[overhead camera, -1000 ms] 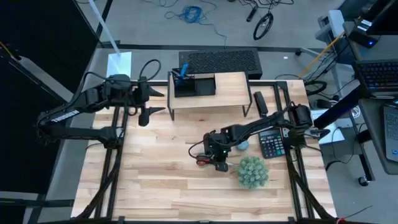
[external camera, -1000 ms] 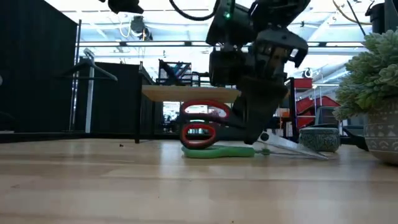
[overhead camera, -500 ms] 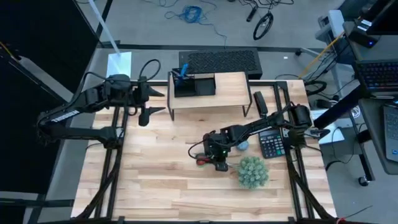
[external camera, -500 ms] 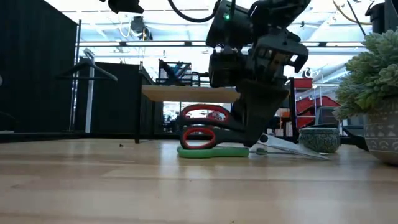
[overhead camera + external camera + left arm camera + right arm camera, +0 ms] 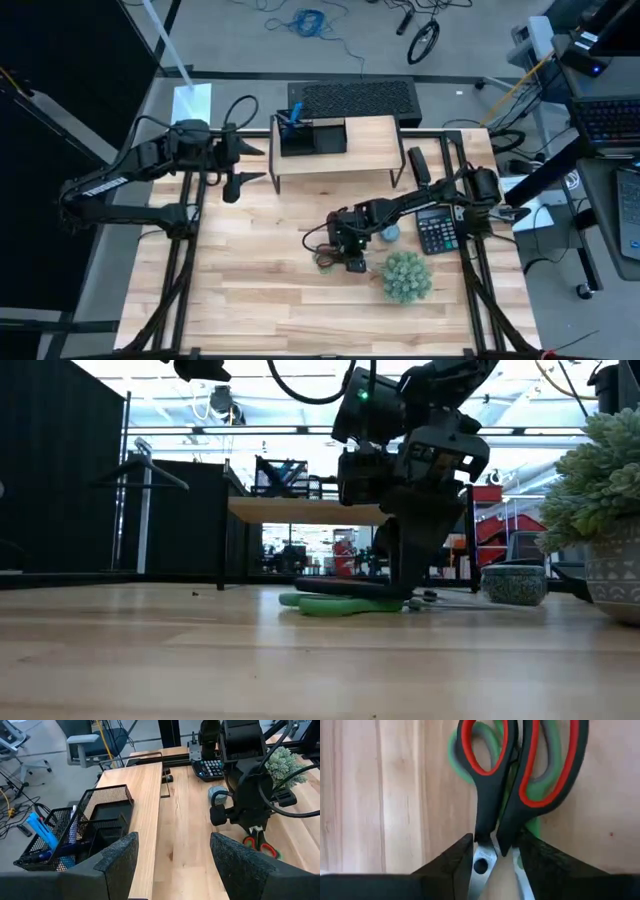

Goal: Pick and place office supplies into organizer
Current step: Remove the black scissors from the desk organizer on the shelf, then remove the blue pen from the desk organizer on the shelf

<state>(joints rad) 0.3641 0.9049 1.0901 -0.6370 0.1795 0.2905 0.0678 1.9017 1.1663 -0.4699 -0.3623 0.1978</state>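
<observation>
the right gripper (image 5: 342,256) is down at the table (image 5: 250,280), just beside the fuzzy green plant (image 5: 406,277), on the side away from the calculator (image 5: 435,229). its two fingers (image 5: 451,862) are nearly together and sit either side of the red-handled scissors (image 5: 520,767) right at the pivot, touching the black shanks, so it looks clamped on them. the red-handled scissors lie flat on top of the green-handled scissors (image 5: 340,604), whose loops stick out underneath, both resting on the table beside the plant.

the organizer (image 5: 310,135) stands on the wooden shelf (image 5: 372,148), well beyond the plant toward the far edge of the table, with blue pens (image 5: 42,831) upright in its taller cup section.

the left gripper (image 5: 250,165) waits off to the side of the shelf, far from the plant, its fingers (image 5: 119,855) spread wide and holding nothing.
</observation>
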